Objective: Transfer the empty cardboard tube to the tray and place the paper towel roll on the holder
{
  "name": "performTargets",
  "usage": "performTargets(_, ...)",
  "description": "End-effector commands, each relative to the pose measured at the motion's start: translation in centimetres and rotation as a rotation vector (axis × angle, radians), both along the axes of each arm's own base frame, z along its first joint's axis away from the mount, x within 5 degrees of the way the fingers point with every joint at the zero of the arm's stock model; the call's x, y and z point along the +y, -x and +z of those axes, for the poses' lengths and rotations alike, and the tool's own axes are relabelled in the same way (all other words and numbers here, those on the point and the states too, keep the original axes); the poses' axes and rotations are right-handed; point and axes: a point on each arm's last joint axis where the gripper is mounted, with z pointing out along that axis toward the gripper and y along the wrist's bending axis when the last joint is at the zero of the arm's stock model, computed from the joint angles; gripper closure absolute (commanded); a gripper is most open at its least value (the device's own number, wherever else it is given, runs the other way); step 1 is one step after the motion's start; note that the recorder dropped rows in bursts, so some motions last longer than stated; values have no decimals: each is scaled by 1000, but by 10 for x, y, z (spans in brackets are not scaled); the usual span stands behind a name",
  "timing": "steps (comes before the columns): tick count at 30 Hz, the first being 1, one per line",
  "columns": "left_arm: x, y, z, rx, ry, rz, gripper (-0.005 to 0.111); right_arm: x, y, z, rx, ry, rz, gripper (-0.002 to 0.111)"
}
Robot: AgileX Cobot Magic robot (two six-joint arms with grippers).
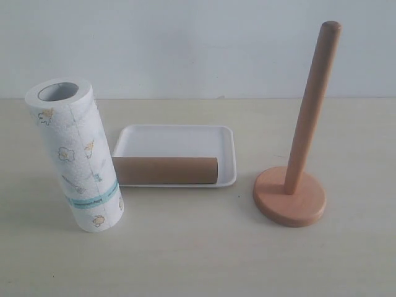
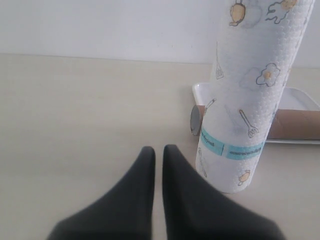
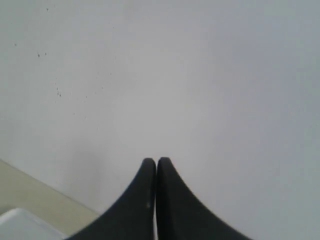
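Observation:
The paper towel roll (image 1: pixel 77 158) stands upright on the table at the left, also at the right of the left wrist view (image 2: pixel 247 100). Behind and beside it the empty cardboard tube (image 1: pixel 167 170) lies on its side in the tray (image 1: pixel 176 137), along the near rim; the left wrist view shows the tube (image 2: pixel 295 125) and the tray (image 2: pixel 305 100) too. The holder (image 1: pixel 291 198) stands bare at the right, pole upright. My left gripper (image 2: pixel 158 149) is shut and empty, above the table. My right gripper (image 3: pixel 156 161) is shut, facing the wall. Neither gripper shows in the exterior view.
A pale wall (image 1: pixel 198 43) runs behind the beige table (image 1: pixel 198 260). A white corner, likely the tray (image 3: pixel 20 225), shows in the right wrist view.

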Motion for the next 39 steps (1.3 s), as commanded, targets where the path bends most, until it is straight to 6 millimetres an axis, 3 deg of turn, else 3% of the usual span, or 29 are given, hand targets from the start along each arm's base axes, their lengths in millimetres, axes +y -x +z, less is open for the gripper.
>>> performTargets(1,0,0,0,-7,11,5,102,-19,21,2,-60,-53,-5,109)
performTargets(4,0,0,0,-7,11,5,102,-28,33,-1,-72,-111,-51,109)
performTargets(6,0,0,0,-7,11,5,102,-27,30,-14,-39,-136,-129,109)
performTargets(10,0,0,0,-7,11,5,102,-20,11,-61,33,-155,-287,109)
performTargets(15,0,0,0,-7,11,5,102,-14,-2,-125,-16,-294,-329,109)
performTargets(18,0,0,0,-7,11,5,102,-15,-6,-152,11,-345,-362,109)
performTargets(22,0,0,0,-7,11,5,102,-17,-9,-164,57,-346,-392,109)
performTargets(28,0,0,0,-7,11,5,102,-17,-9,-167,90,-336,-398,109)
performTargets(32,0,0,0,-7,11,5,102,-13,-10,-175,163,-219,-372,109)
performTargets(39,0,0,0,-7,11,5,102,-11,-7,-177,169,-235,-356,109)
